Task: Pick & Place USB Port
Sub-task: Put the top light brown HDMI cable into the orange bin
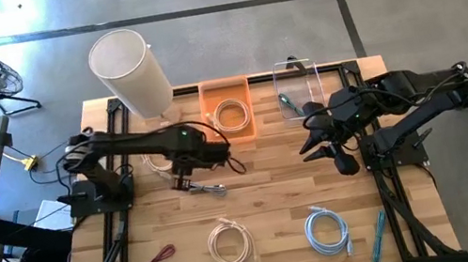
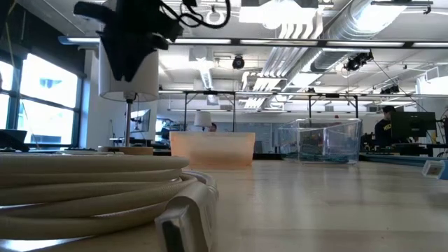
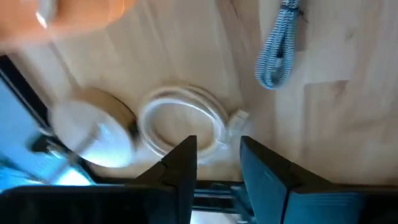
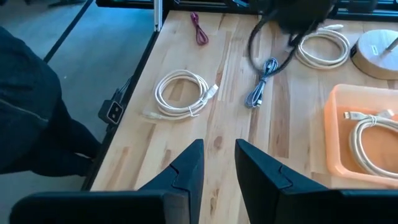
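Observation:
A grey-blue braided cable (image 1: pixel 210 189) (image 3: pixel 278 43) lies loose on the wooden table near its middle. A white cable coil (image 1: pixel 158 163) (image 3: pixel 183 121) lies flat beside a round lamp base (image 3: pixel 93 134). My left gripper (image 1: pixel 183 179) (image 3: pixel 217 162) hangs over the table between these two cables, pointing down, open, with nothing between its fingers. My right gripper (image 1: pixel 313 148) (image 4: pixel 219 162) waits raised at the table's right side, open and holding nothing. Another cream cable coil (image 1: pixel 231 112) (image 4: pixel 367 140) lies in the orange bin (image 1: pixel 216 134).
A clear container (image 1: pixel 299 91) stands right of the orange bin at the far edge. A tall white lamp shade (image 1: pixel 131 72) rises at the far left. Along the near edge lie a red cable (image 1: pixel 153 259), a white coil (image 1: pixel 231 243), a light blue coil (image 1: pixel 327 230) and a teal cable (image 1: pixel 377 235).

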